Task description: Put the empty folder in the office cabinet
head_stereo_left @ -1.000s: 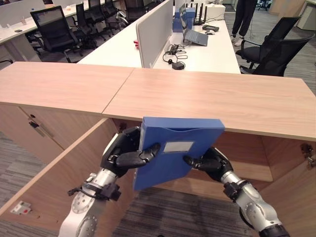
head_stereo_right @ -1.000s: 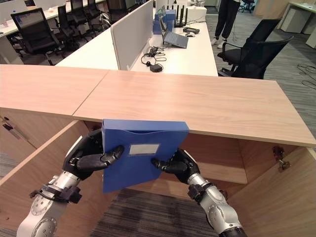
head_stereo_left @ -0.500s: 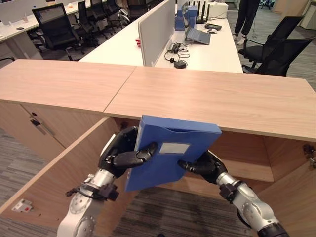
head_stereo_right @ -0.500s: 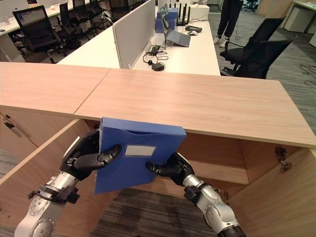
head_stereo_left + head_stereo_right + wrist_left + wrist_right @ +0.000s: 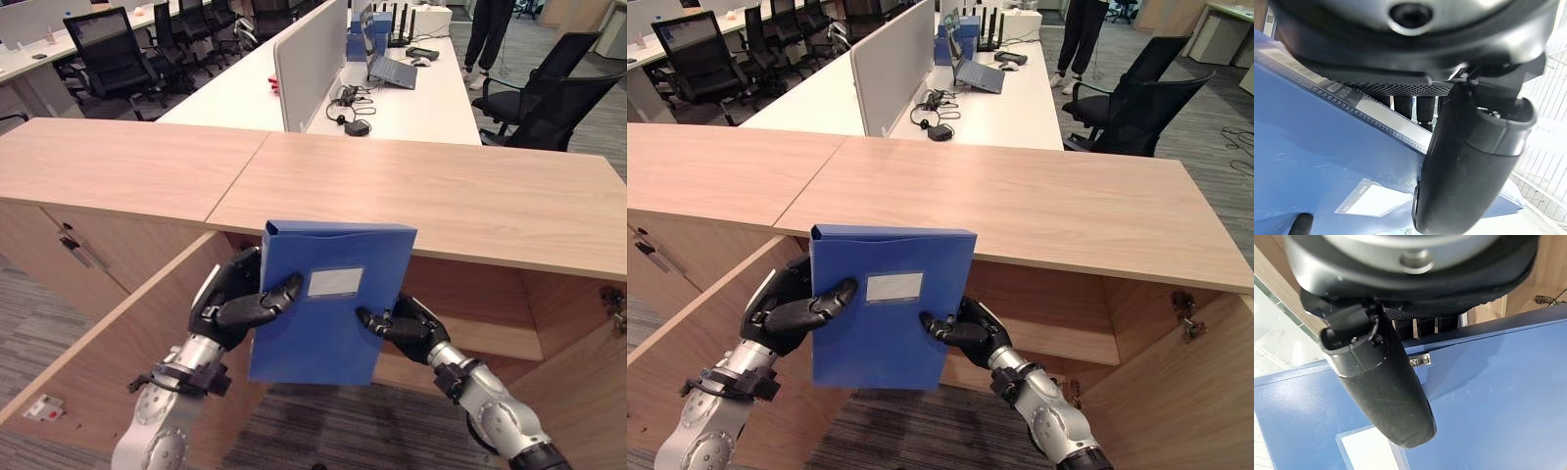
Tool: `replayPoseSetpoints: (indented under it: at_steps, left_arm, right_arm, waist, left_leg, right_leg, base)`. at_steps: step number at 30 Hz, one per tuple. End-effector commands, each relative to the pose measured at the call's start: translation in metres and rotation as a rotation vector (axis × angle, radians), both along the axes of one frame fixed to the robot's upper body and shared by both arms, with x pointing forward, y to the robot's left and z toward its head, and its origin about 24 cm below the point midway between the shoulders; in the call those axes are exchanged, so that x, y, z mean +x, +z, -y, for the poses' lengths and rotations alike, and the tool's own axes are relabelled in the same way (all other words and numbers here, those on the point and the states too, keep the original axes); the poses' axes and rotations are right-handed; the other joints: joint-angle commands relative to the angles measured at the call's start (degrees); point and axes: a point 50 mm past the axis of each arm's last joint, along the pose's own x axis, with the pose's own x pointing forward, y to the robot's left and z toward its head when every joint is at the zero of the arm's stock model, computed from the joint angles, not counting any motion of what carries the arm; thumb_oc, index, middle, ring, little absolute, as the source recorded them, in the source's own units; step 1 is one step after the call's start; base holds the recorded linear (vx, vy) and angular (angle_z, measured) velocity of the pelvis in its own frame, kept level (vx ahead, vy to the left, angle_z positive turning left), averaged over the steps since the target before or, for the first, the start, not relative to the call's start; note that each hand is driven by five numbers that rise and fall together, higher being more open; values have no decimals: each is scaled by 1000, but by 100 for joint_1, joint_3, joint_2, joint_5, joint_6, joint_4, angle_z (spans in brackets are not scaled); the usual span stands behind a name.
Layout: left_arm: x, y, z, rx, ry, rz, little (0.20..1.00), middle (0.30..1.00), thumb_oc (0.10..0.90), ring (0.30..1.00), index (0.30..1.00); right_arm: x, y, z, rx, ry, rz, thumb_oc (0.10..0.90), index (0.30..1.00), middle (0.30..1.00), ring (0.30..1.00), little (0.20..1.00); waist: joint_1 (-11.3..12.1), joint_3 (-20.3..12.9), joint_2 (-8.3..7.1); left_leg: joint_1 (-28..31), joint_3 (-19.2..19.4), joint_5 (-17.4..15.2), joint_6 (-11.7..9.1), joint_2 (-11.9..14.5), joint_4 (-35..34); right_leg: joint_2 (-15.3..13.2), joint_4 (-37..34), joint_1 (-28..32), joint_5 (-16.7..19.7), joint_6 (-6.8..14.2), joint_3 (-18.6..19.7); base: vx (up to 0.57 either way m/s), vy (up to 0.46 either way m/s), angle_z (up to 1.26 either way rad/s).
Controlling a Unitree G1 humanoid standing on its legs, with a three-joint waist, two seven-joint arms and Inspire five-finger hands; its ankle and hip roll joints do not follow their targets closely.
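A blue box folder (image 5: 323, 304) with a pale label stands nearly upright in front of the open wooden office cabinet (image 5: 470, 304). My left hand (image 5: 230, 299) clasps its left edge, thumb across the front and fingers behind. On the other side my right hand (image 5: 402, 323) pinches the folder's right edge low down. In the left wrist view the thumb (image 5: 1469, 156) presses on the folder's blue face (image 5: 1312, 161). The right wrist view has the thumb (image 5: 1386, 391) lying on the same blue face (image 5: 1488, 396). The folder hides part of the cabinet's inside shelf (image 5: 490, 338).
The cabinet's left door (image 5: 118, 343) swings open toward me, and the right door (image 5: 588, 392) is open too. The cabinet's long wooden top (image 5: 421, 191) runs above. Behind are white desks (image 5: 411, 98), a partition screen, black chairs (image 5: 549, 93) and a standing person (image 5: 490, 29).
The folder has turned from tilted to nearly upright and risen a little, its top now overlapping the cabinet's top edge. My left hand kept its hold and moved with it; my right hand has just closed on it again.
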Motion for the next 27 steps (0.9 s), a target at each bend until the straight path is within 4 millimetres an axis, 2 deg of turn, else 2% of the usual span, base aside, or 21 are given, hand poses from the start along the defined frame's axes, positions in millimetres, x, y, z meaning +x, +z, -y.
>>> replayPoseSetpoints:
  at_steps: [1, 4, 5, 6, 7, 8, 11, 13, 14, 16, 17, 19, 20, 21, 22, 27]
  left_arm:
    - [7, 28, 37, -126, -172, 176, 300, 300, 400, 300, 300]
    - [7, 24, 33, -122, -149, 158, 300, 300, 400, 300, 300]
    - [7, 24, 33, -122, -149, 158, 448, 448, 499, 448, 448]
    - [7, 22, 32, -118, -140, 152, 498, 498, 532, 498, 498]
    - [8, 19, 27, -93, -107, 144, 592, 592, 595, 592, 592]
    - [8, 18, 24, -72, -93, 139, 900, 900, 800, 900, 900]
    - [8, 12, 16, -30, -65, 116, 900, 900, 800, 900, 900]
    - [6, 4, -4, 113, -1, 92, 900, 900, 800, 900, 900]
    - [6, 4, -4, 113, -1, 92, 900, 900, 800, 900, 900]
    - [0, -16, -31, 237, 99, 11, 900, 900, 800, 900, 900]
    - [0, -16, -31, 237, 99, 11, 900, 900, 800, 900, 900]
    - [-8, -35, -51, 302, 174, -83, 900, 900, 800, 900, 900]
    - [-18, -53, -65, 325, 219, -177, 900, 900, 800, 900, 900]
    - [-18, -54, -65, 325, 219, -177, 900, 900, 800, 900, 900]
    - [-25, -68, -71, 343, 236, -247, 900, 900, 800, 900, 900]
    - [-47, -108, -88, 476, 221, -461, 900, 900, 800, 900, 900]
  right_arm:
    - [25, 89, -75, 386, 201, 370, 400, 300, 300, 300, 300]
    - [23, 85, -74, 379, 202, 355, 400, 300, 300, 300, 300]
    - [23, 85, -74, 379, 202, 355, 400, 300, 300, 300, 300]
    - [23, 84, -73, 372, 203, 349, 400, 300, 300, 300, 300]
    - [22, 79, -71, 351, 207, 335, 400, 300, 300, 300, 300]
    - [22, 76, -69, 332, 213, 322, 400, 300, 300, 300, 300]
    - [20, 66, -63, 263, 227, 298, 400, 300, 300, 300, 300]
    - [18, 50, -49, 150, 233, 260, 400, 300, 300, 300, 300]
    - [18, 50, -49, 150, 234, 259, 400, 300, 300, 300, 300]
    - [15, 37, -33, 35, 240, 227, 400, 300, 300, 300, 300]
    - [15, 37, -33, 35, 240, 227, 400, 300, 300, 300, 300]
    - [11, 29, -21, -49, 246, 210, 400, 300, 300, 300, 300]
    - [7, 21, -11, -83, 243, 174, 400, 300, 300, 300, 300]
    - [7, 21, -11, -83, 243, 174, 400, 300, 300, 300, 300]
    - [4, 15, -6, -89, 233, 148, 400, 300, 300, 300, 300]
    - [-6, 3, 15, -194, 237, 111, 400, 300, 300, 300, 300]
  waist:
    - [-49, -213, -220]
    - [-42, -217, -225]
    - [-43, -217, -225]
    - [-41, -217, -228]
    - [-34, -217, -239]
    - [-32, -216, -245]
    - [-30, -208, -253]
    - [1, -198, -264]
    - [-1, -200, -264]
    - [59, -186, -290]
    - [58, -187, -290]
    - [114, -162, -309]
    - [164, -148, -323]
    - [163, -148, -323]
    - [185, -134, -333]
    - [247, -89, -350]
  left_leg:
    - [307, -154, -884, 20, 2, -36]
    - [297, -158, -874, 14, 3, -36]
    - [296, -158, -874, 14, 3, -36]
    - [295, -157, -874, 11, 5, -36]
    - [296, -160, -875, 7, 5, -36]
    - [292, -162, -874, 5, 7, -36]
    - [283, -168, -870, -4, 8, -36]
    - [254, -174, -854, -15, 9, -36]
    - [253, -175, -854, -16, 10, -36]
    - [220, -192, -834, -30, 9, -36]
    - [219, -193, -834, -31, 9, -36]
    - [188, -210, -815, -44, 5, -36]
    - [150, -231, -795, -51, 0, -36]
    - [149, -231, -795, -51, 0, -36]
    - [123, -239, -778, -55, -2, -36]
    - [24, -303, -726, -74, -9, -36]
  right_leg:
    - [-413, 48, 330, -743, 315, -38]
    - [-411, 48, 331, -746, 315, -42]
    - [-411, 48, 331, -746, 315, -43]
    - [-412, 48, 331, -747, 314, -45]
    - [-408, 48, 333, -748, 312, -52]
    - [-409, 48, 334, -749, 311, -57]
    - [-409, 48, 326, -746, 311, -69]
    - [-409, 48, 308, -743, 314, -98]
    - [-409, 48, 307, -744, 314, -99]
    - [-407, 48, 284, -740, 322, -140]
    - [-407, 48, 284, -741, 322, -142]
    - [-406, 48, 273, -737, 333, -186]
    - [-413, 48, 250, -729, 347, -212]
    - [-413, 48, 249, -729, 347, -212]
    - [-415, 48, 234, -725, 357, -235]
    - [-427, 48, 173, -715, 393, -327]
  base:
    - [0, 0, 0]
    - [0, 0, 0]
    - [0, 0, 0]
    - [0, 0, 0]
    - [0, 0, 0]
    - [0, 0, 0]
    - [0, 0, 0]
    - [0, 0, 0]
    - [0, 0, 0]
    - [0, 0, 0]
    - [0, 0, 0]
    - [-4, 1, 2]
    - [-7, 4, 4]
    - [-8, 3, 6]
    - [-11, 1, 6]
    - [-13, 2, 11]
